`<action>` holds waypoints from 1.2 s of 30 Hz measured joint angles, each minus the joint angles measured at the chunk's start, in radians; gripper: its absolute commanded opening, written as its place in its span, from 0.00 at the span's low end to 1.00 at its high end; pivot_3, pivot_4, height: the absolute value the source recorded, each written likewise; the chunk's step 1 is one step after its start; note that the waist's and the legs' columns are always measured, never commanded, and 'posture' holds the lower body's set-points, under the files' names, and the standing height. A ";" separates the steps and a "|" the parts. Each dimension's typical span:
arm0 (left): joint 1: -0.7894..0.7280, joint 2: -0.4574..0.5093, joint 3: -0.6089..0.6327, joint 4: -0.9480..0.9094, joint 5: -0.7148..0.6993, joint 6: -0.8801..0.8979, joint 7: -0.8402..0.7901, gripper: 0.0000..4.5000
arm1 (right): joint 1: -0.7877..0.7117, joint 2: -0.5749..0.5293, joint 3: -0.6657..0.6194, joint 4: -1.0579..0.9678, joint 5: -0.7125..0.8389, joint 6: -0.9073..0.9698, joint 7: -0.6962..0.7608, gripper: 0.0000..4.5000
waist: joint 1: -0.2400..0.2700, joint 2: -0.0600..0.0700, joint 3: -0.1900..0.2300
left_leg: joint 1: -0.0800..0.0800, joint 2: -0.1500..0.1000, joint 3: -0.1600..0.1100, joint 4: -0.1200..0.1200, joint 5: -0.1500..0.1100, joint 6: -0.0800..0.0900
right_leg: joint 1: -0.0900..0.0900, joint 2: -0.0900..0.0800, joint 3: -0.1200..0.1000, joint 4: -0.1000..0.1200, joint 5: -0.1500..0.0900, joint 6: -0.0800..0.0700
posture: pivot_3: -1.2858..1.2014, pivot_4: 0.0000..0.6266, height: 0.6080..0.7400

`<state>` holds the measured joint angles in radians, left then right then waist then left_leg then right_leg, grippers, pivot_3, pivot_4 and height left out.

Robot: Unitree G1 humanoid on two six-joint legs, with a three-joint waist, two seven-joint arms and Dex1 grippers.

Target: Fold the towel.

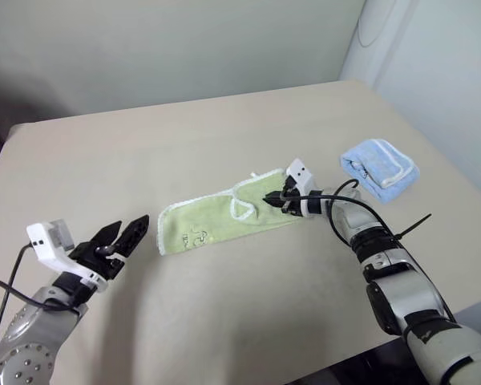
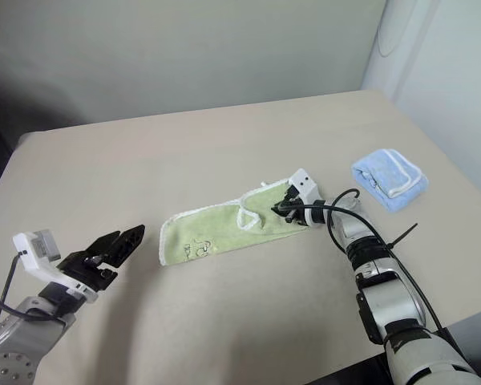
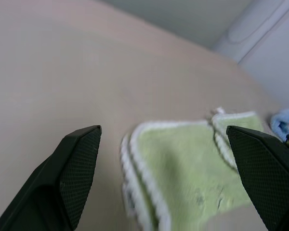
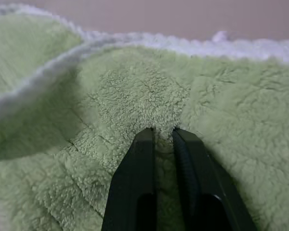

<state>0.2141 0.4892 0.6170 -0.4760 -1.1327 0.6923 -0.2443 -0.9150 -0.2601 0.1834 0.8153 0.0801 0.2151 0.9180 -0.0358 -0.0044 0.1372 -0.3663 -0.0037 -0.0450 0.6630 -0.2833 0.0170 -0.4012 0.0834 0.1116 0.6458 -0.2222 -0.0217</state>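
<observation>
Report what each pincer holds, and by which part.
Right pincer pinches the green towel by a fold of pile at its right end. Left pincer is open, holding nothing.

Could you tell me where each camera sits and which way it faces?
Left and right eye views: on the head, looking forward and down over the table, green towel, blue towel and both arms.
Left wrist view: along the open left gripper toward the green towel's end.
Right wrist view: along the right gripper, pinching the towel's pile.
Shared: the green towel shows in all four views.
</observation>
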 measured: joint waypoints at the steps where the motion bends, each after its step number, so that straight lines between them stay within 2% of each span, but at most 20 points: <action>1: 0.015 0.000 0.004 0.000 -0.026 0.012 0.018 1.00 | -0.001 0.005 0.004 0.017 -0.012 -0.035 -0.003 0.13 | -0.001 0.000 0.000 | 0.001 0.000 0.000 0.000 0.000 0.000 | 0.001 0.000 0.000 0.000 0.000 0.000 | 0.52 0.24 1.00; 9: 0.199 -0.014 0.035 -0.068 -0.273 0.058 0.131 1.00 | -0.006 0.021 -0.061 0.045 0.002 -0.103 -0.006 0.13 | -0.003 0.000 0.000 | 0.001 0.000 0.000 0.001 0.000 0.000 | 0.002 0.000 0.000 -0.001 0.001 -0.002 | 0.52 0.24 1.00; 14: 0.222 -0.016 -0.050 -0.111 -0.362 0.071 0.251 1.00 | -0.063 0.027 -0.130 0.021 0.049 -0.104 -0.010 0.13 | 0.001 0.001 0.001 | 0.001 0.000 0.000 0.001 0.000 -0.001 | 0.002 0.000 0.000 0.000 0.000 -0.002 | 0.52 0.24 1.00; 21: 0.114 -0.021 -0.171 -0.050 -0.411 0.071 0.397 1.00 | -0.065 0.050 -0.187 -0.030 0.098 -0.088 -0.027 0.13 | 0.003 0.001 0.001 | 0.002 0.000 0.000 0.001 0.000 -0.001 | 0.002 0.000 -0.001 0.000 0.000 -0.002 | 0.52 0.24 1.00; 34: -0.125 -0.077 -0.229 0.148 -0.428 0.063 0.468 1.00 | -0.065 0.049 -0.210 -0.082 0.114 -0.065 -0.052 0.13 | 0.027 0.004 0.001 | 0.009 -0.001 -0.001 0.001 0.002 -0.003 | 0.009 -0.001 -0.001 0.000 0.002 -0.003 | 0.52 0.24 1.00; 36: -0.142 -0.083 -0.233 0.164 -0.416 0.063 0.469 0.92 | -0.065 0.047 -0.210 -0.088 0.114 -0.059 -0.055 0.12 | 0.028 0.004 0.001 | 0.009 -0.001 -0.002 0.001 0.002 -0.003 | 0.009 -0.001 -0.001 0.000 0.002 -0.003 | 0.52 0.24 1.00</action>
<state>0.0719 0.4066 0.3843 -0.3124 -1.5492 0.7557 0.2243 -0.9804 -0.2132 -0.0268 0.7277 0.1940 0.1559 0.8630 -0.0073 -0.0008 0.1385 -0.3574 -0.0052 -0.0466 0.6642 -0.2812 0.0136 -0.3917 0.0827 0.1108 0.6461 -0.2199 -0.0248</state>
